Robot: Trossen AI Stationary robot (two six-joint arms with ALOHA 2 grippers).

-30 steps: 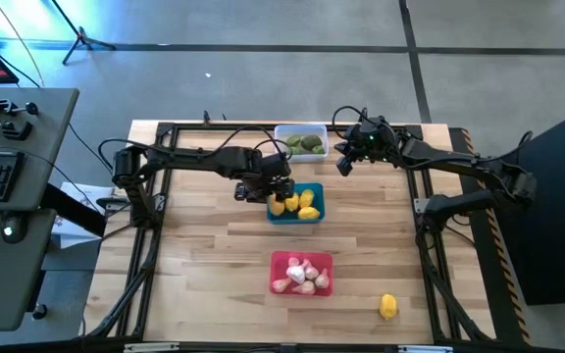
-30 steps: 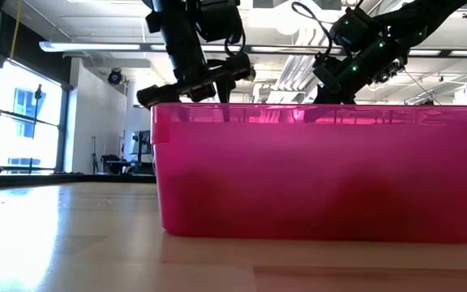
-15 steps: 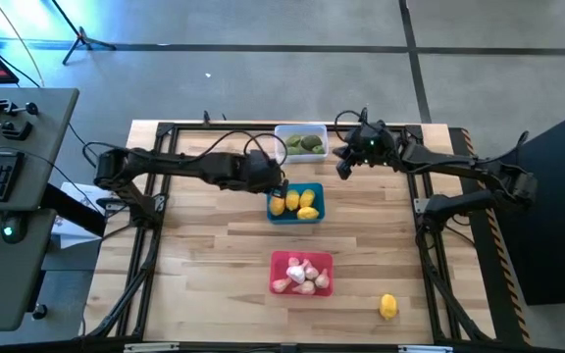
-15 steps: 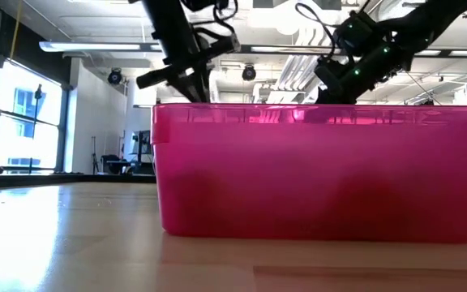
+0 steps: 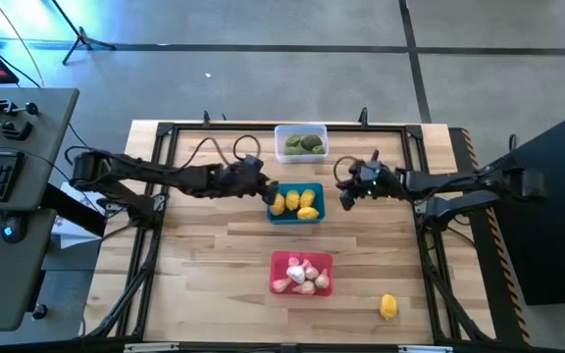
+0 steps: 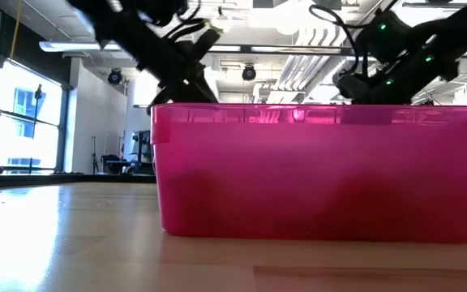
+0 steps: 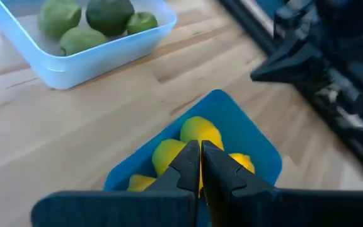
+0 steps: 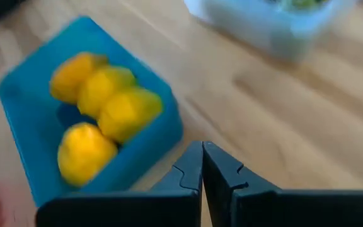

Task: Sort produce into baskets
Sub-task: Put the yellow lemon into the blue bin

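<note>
high view: one yellow rounded toy fruit (image 5: 387, 307) is seen lower right, well apart from the teal-blue rectangular tub (image 5: 295, 203) at centre. left gripper (image 5: 263, 186) and right gripper (image 5: 344, 193) are clamped empty. it could be missed, or dropped in the red tub (image 5: 302, 273).

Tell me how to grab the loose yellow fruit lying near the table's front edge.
Grip the yellow fruit across its narrower middle, coming straight down from above. It lies alone on bare table, right of the red basket, so nothing crowds either finger.
</note>
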